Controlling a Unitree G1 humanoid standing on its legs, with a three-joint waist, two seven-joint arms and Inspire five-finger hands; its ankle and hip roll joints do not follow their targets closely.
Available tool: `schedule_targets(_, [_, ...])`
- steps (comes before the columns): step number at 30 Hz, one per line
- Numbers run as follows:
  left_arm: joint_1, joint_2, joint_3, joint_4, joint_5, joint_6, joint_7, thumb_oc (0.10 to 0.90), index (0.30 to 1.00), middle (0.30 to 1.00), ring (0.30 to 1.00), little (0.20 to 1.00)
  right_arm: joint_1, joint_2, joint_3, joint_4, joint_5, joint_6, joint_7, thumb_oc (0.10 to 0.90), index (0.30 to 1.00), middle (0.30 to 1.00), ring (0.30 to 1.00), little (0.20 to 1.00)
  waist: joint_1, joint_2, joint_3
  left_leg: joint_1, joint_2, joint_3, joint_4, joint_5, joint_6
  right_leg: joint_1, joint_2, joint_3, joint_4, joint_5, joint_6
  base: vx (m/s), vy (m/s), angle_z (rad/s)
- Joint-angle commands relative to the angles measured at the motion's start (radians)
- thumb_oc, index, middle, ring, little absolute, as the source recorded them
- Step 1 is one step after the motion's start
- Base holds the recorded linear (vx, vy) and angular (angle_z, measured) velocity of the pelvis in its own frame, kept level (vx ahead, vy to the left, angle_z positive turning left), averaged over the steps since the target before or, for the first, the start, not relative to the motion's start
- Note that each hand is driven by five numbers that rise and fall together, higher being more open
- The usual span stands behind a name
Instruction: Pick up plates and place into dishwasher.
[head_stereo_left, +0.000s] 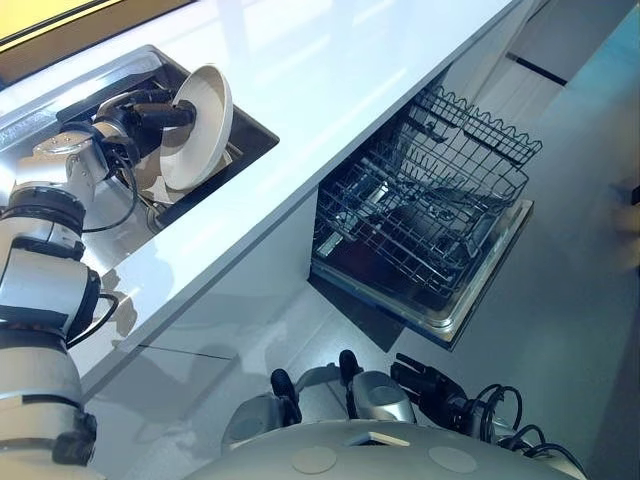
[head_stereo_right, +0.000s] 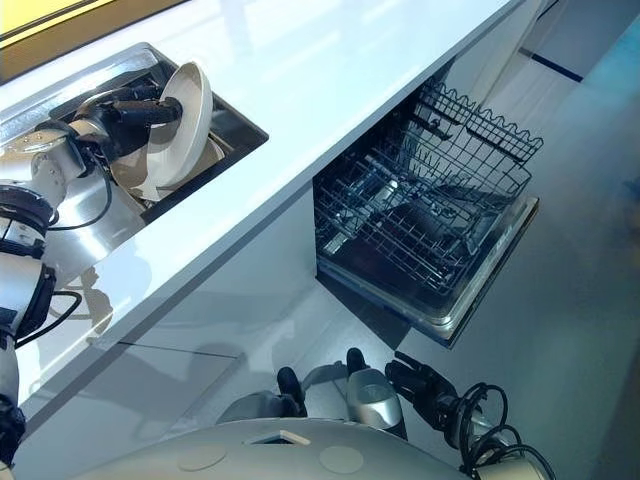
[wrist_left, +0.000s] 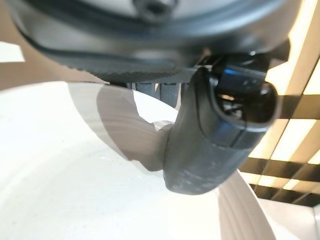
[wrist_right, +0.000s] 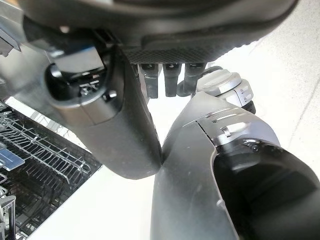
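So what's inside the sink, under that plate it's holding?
At least one more pale dish lies in the sink, below the plate in the left hand. Plate and hand cover the rest.

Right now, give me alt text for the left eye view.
The left hand grips a white plate on edge over the sink in the white counter. To the right, the dishwasher stands open with its wire rack pulled out; the right hand hangs open, low down.

Left hand (head_stereo_left: 140, 110) fingers (wrist_left: 170, 92) go behind the plate (head_stereo_left: 197, 125), tips hidden. In the wrist view the plate runs off the edges. The plate covers the white dishes in the sink (head_stereo_left: 255, 130), count unclear. The dishwasher (head_stereo_left: 430, 200) interior is in view. Dark items in the rack can't be made out.
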Motion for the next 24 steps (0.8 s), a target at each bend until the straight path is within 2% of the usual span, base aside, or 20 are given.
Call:
schedule_targets(1, [-0.068, 0.077, 0.145, -0.107, -0.016, -0.143, 0.081, 0.1, 0.3, 0.3, 0.3, 0.2, 0.069, -0.019, 0.035, 0.027, -0.016, -0.001, 0.032, 0.8, 0.9, 0.9, 0.9, 0.9, -0.005, 0.093, -0.072, 0.048, -0.038, -0.058, -0.114, -0.025, -0.04, -0.003, 0.099, -0.035, 0.007, -0.041, 0.044, -0.07, -0.032, -0.01])
schedule_targets(4, [-0.047, 0.083, 0.174, -0.154, -0.004, -0.193, 0.191, 0.1, 0.3, 0.3, 0.3, 0.2, 0.052, -0.032, 0.053, -0.026, -0.032, -0.062, 0.066, 0.8, 0.9, 0.9, 0.9, 0.9, 0.0, 0.092, -0.078, 0.055, -0.035, -0.06, -0.116, -0.023, -0.045, 0.008, 0.1, -0.042, 0.0, -0.041, 0.04, -0.08, -0.043, 0.0])
schedule_targets(6, [-0.015, 0.089, 0.198, -0.221, 0.058, -0.243, 0.282, 0.1, 0.3, 0.3, 0.3, 0.2, 0.047, -0.04, 0.093, -0.167, 0.056, -0.001, 0.13, 0.8, 0.9, 0.9, 0.9, 0.9, 0.004, 0.09, -0.079, 0.061, -0.032, -0.063, -0.12, -0.021, -0.048, 0.016, 0.102, -0.044, -0.006, -0.042, 0.033, -0.1, -0.059, 0.0])
schedule_targets(7, [-0.009, 0.092, 0.204, -0.233, 0.056, -0.244, 0.294, 0.1, 0.3, 0.3, 0.3, 0.2, 0.048, -0.042, 0.098, -0.19, 0.072, 0.012, 0.138, 0.8, 0.9, 0.9, 0.9, 0.9, 0.004, 0.089, -0.079, 0.062, -0.032, -0.064, -0.121, -0.02, -0.049, 0.017, 0.102, -0.045, -0.006, -0.043, 0.032, -0.11, -0.064, -0.03])
schedule_targets(10, [0.03, 0.105, 0.246, -0.314, 0.133, -0.3, 0.394, 0.1, 0.3, 0.3, 0.3, 0.2, 0.061, -0.031, 0.139, -0.411, 0.273, 0.114, 0.237, 0.8, 0.9, 0.9, 0.9, 0.9, 0.007, 0.086, -0.083, 0.068, -0.027, -0.068, -0.125, -0.014, -0.052, 0.028, 0.106, -0.05, -0.009, -0.048, 0.023, -0.12, -0.079, 0.02])
schedule_targets(12, [0.055, 0.114, 0.26, -0.386, 0.29, -0.354, 0.494, 0.1, 0.3, 0.3, 0.3, 0.2, 0.077, -0.009, 0.157, -0.589, 0.451, 0.182, 0.319, 0.8, 0.9, 0.9, 0.9, 0.9, 0.014, 0.084, -0.097, 0.069, -0.019, -0.066, -0.135, -0.005, -0.058, 0.033, 0.112, -0.058, -0.017, -0.05, 0.019, -0.18, -0.131, 0.02])
schedule_targets(15, [0.055, 0.139, 0.235, -0.431, 0.459, -0.416, 0.568, 0.1, 0.3, 0.3, 0.3, 0.2, 0.088, -0.011, 0.161, -0.76, 0.575, 0.209, 0.291, 0.8, 0.9, 0.9, 0.9, 0.9, 0.014, 0.087, -0.112, 0.074, -0.01, -0.063, -0.157, 0.009, -0.068, 0.04, 0.117, -0.067, -0.024, -0.051, 0.019, -0.13, -0.099, 0.01])
schedule_targets(17, [0.049, 0.144, 0.222, -0.471, 0.548, -0.428, 0.611, 0.1, 0.3, 0.3, 0.3, 0.2, 0.087, -0.015, 0.154, -0.842, 0.574, 0.19, 0.28, 0.8, 0.9, 0.9, 0.9, 0.9, 0.012, 0.089, -0.12, 0.077, -0.005, -0.061, -0.169, 0.016, -0.074, 0.04, 0.118, -0.07, -0.026, -0.053, 0.019, -0.12, -0.077, 0.14])
schedule_targets(21, [0.063, 0.152, 0.212, -0.576, 0.615, -0.433, 0.676, 0.1, 0.3, 0.3, 0.3, 0.2, 0.076, -0.053, 0.169, -1.011, 0.437, 0.103, 0.239, 0.8, 0.9, 0.9, 0.9, 0.9, 0.012, 0.089, -0.134, 0.082, 0.003, -0.058, -0.178, 0.021, -0.078, 0.039, 0.123, -0.071, -0.02, -0.061, 0.015, -0.1, -0.063, 0.11])
schedule_targets(24, [0.083, 0.155, 0.228, -0.631, 0.655, -0.442, 0.716, 0.1, 0.3, 0.3, 0.3, 0.2, 0.063, -0.092, 0.161, -1.125, 0.405, 0.098, 0.203, 0.8, 0.9, 0.9, 0.9, 0.9, 0.012, 0.086, -0.141, 0.086, 0.008, -0.054, -0.182, 0.022, -0.079, 0.042, 0.125, -0.069, -0.019, -0.066, 0.012, -0.09, -0.052, 0.07])
